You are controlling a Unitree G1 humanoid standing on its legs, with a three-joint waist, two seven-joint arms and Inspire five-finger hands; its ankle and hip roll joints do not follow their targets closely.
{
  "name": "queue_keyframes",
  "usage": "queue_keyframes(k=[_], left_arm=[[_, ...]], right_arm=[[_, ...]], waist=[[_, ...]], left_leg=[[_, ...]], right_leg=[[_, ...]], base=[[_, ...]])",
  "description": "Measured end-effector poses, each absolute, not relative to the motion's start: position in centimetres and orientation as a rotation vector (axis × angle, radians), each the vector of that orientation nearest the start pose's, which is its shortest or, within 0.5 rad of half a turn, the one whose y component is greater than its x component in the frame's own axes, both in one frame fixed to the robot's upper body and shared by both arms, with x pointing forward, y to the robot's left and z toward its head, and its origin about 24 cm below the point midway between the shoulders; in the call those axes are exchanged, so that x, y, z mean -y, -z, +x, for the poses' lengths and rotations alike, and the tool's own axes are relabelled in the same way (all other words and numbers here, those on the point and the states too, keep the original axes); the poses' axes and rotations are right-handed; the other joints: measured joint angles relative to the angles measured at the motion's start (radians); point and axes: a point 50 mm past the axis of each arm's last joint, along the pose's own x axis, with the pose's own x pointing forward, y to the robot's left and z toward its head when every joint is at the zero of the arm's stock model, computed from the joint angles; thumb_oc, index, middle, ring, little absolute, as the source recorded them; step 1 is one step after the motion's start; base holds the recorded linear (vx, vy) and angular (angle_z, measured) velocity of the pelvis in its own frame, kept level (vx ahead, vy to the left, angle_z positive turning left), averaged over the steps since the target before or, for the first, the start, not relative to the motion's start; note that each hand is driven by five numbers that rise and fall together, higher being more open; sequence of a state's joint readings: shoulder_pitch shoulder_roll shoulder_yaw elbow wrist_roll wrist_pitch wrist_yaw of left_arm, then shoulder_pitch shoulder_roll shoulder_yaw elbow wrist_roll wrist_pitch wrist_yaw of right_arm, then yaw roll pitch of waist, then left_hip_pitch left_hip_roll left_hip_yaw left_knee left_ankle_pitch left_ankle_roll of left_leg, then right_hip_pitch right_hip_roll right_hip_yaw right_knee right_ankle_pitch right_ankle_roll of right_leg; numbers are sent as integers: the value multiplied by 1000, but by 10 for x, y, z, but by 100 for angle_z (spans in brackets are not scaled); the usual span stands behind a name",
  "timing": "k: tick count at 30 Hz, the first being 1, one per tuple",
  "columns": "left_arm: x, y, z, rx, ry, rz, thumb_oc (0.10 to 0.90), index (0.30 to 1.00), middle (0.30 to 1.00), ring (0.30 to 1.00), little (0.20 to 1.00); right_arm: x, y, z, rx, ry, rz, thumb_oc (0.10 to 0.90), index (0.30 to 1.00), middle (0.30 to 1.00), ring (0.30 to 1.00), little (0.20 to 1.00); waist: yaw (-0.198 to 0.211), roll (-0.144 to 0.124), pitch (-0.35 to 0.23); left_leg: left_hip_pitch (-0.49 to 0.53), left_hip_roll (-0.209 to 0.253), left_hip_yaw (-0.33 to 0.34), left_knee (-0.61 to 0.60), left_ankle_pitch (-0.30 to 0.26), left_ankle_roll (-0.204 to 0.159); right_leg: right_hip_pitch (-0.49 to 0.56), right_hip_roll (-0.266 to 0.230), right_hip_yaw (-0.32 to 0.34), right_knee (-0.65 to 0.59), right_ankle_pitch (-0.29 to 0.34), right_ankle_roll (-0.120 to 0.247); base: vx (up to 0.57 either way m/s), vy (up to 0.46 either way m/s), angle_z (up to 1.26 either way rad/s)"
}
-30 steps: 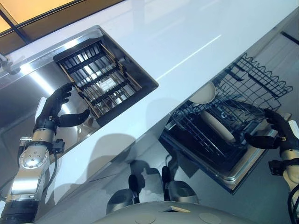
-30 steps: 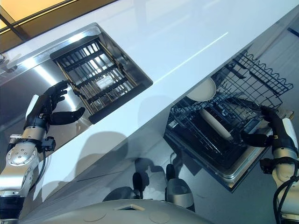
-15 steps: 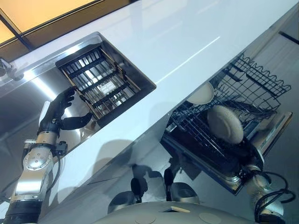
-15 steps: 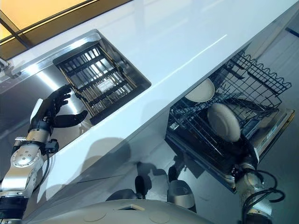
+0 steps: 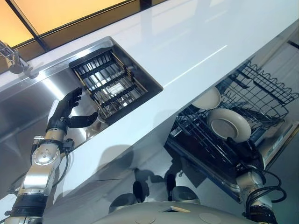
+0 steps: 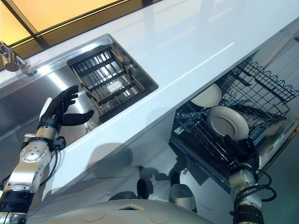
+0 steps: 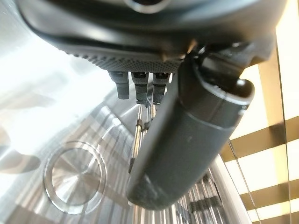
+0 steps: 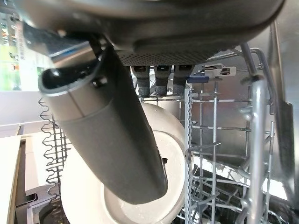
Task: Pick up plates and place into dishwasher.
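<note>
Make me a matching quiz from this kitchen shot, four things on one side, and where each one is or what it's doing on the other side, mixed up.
Things:
1. plate
2. bowl
3. left hand
4. drying rack

Places or states:
A. sits inside the sink
B. open, above the sink beside the rack
C. beside the right hand in the dishwasher basket
D. in the basket just under the counter edge, beyond the plate

Pairs: 1-C, 2-D, 3-B, 4-A
</note>
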State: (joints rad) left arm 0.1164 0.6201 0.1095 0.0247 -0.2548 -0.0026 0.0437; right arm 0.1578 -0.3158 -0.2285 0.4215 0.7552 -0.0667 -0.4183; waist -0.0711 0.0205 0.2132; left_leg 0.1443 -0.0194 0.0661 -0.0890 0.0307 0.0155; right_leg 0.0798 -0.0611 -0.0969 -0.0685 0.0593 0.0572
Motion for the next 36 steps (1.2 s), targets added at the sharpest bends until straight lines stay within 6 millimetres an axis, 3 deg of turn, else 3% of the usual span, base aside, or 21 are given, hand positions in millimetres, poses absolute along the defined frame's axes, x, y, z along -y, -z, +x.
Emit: queue_keyframes(k=[10, 19, 25, 28, 36], left_arm=[[-294, -67, 228, -81, -172, 370, 800, 900, 900, 900, 900], [-292, -65, 227, -80, -181, 349, 800, 900, 900, 900, 900], [-291, -64, 227, -80, -181, 342, 800, 900, 900, 900, 900], [-292, -64, 227, -79, -185, 342, 800, 900, 900, 900, 900], [-294, -67, 226, -71, -192, 342, 800, 900, 900, 900, 900]], right_arm=[[309, 43, 162, -369, 879, 210, 800, 900, 900, 900, 900], [301, 1, 179, -213, 628, -131, 800, 900, 900, 900, 900], [315, -45, 186, -38, 671, -493, 800, 900, 900, 900, 900], [327, -60, 183, 10, 737, -537, 800, 900, 900, 900, 900], [345, -57, 166, -92, 821, -669, 800, 900, 900, 900, 900]], waist=[[0, 15, 7], [-3, 23, 12], [-3, 23, 15], [-4, 20, 16], [-15, 11, 22]], left_leg=[[-3, 0, -6, 0, 0, 0], [-4, 0, -4, 0, 0, 0], [-8, 0, 6, 0, -1, 0], [-7, 1, 8, 0, -1, -1], [-5, 1, 15, -1, -3, 1]], right_leg=[[0, 0, -2, -3, 0, 0], [0, 1, 0, -9, 0, 0], [-4, 2, 3, -11, 0, 0], [-4, 3, 4, -11, 0, 0], [-5, 3, 10, -10, -3, 4]], base=[[-1, -1, 0], [0, 0, 0], [0, 0, 0], [0, 0, 0], [0, 0, 0]])
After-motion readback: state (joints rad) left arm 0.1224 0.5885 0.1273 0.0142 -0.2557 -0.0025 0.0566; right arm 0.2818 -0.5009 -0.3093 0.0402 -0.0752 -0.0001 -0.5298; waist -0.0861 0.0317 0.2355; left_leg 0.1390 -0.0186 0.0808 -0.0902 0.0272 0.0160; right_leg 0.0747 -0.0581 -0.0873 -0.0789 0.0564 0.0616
